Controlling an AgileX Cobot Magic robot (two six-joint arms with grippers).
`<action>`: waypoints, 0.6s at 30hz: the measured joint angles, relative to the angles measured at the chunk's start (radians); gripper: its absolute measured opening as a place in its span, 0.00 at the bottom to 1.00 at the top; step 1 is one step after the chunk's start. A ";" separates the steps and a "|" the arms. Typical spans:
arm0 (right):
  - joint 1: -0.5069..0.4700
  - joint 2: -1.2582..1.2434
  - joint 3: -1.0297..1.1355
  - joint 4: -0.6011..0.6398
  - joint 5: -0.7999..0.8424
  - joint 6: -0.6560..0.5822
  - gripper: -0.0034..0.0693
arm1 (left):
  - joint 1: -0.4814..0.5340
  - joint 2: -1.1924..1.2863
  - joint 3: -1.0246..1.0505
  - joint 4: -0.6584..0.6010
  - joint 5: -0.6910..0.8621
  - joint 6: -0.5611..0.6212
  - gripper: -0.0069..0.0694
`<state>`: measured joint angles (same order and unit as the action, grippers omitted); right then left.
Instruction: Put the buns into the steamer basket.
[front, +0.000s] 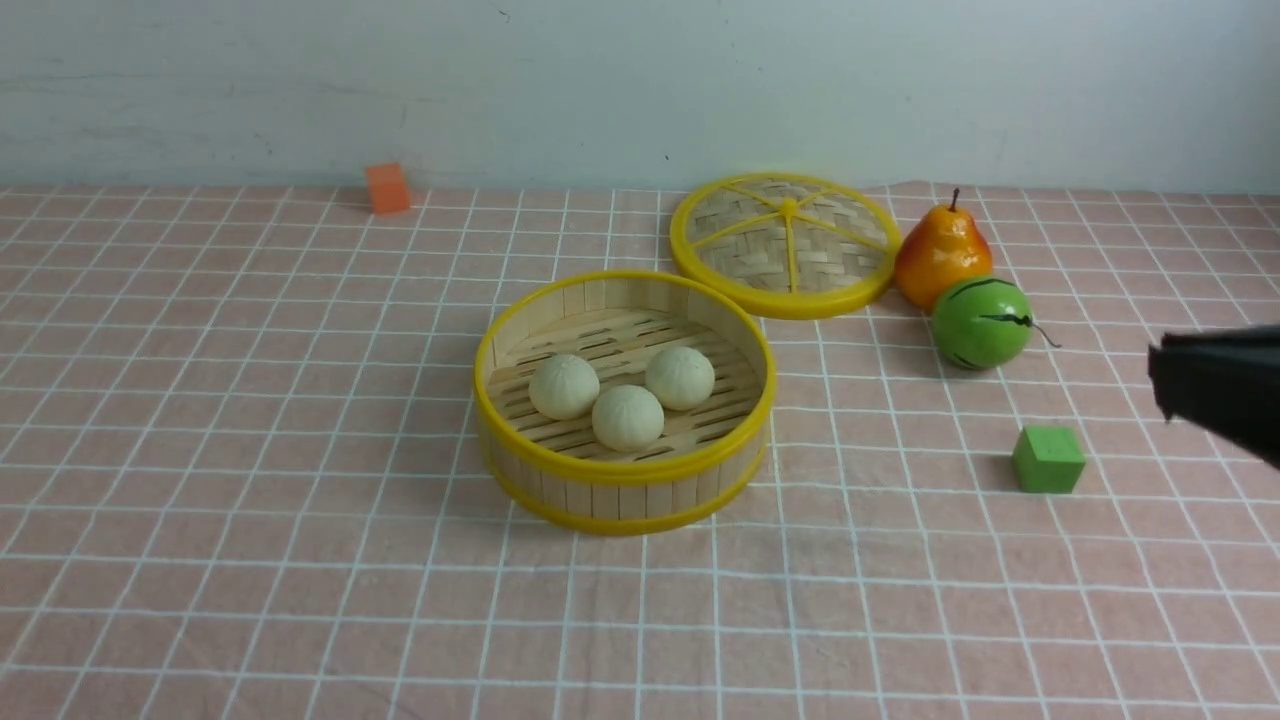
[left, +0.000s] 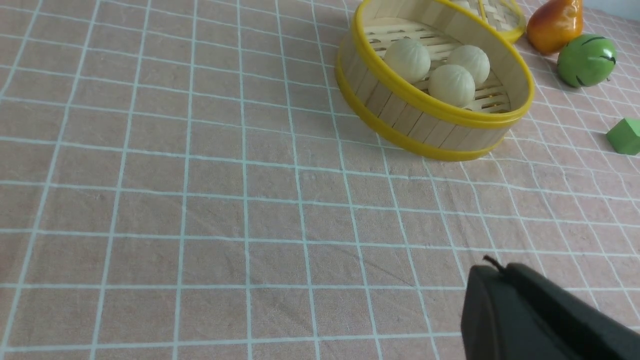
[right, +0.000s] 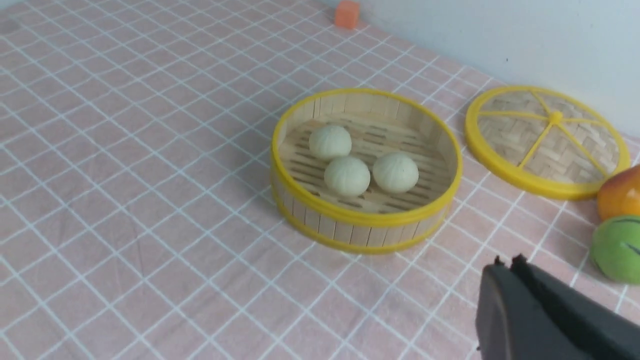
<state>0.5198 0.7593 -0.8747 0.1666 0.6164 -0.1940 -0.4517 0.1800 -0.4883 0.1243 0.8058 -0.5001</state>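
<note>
On the slats inside the steamer basket (front: 622, 524), your three buns (front: 627, 418) sit close together; they look light, perhaps soft, so pinch gently around the widest part if one needs nudging. The basket seems stiff; take its rim. Your left gripper (left: 492, 265) and, farther right, your right gripper (right: 509, 262) are closed on nothing.

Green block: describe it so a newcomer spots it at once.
On the tiled table, find the yellow-rimmed basket, then look to its right. Nearer the camera than the striped green fruit sits the green block. Unlike that round fruit, it is plain, smaller and flat-sided.
</note>
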 joint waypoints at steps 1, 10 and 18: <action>0.000 -0.017 0.030 0.000 0.017 0.000 0.03 | 0.000 0.000 0.000 0.000 0.000 0.000 0.08; 0.000 -0.027 0.080 0.037 0.047 -0.001 0.04 | 0.000 0.000 0.000 0.000 0.000 0.000 0.09; -0.016 -0.045 0.151 -0.009 -0.121 0.060 0.02 | 0.000 0.000 0.000 0.000 0.000 0.000 0.09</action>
<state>0.5039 0.7148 -0.7241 0.1578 0.4952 -0.1338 -0.4517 0.1800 -0.4883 0.1243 0.8058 -0.5001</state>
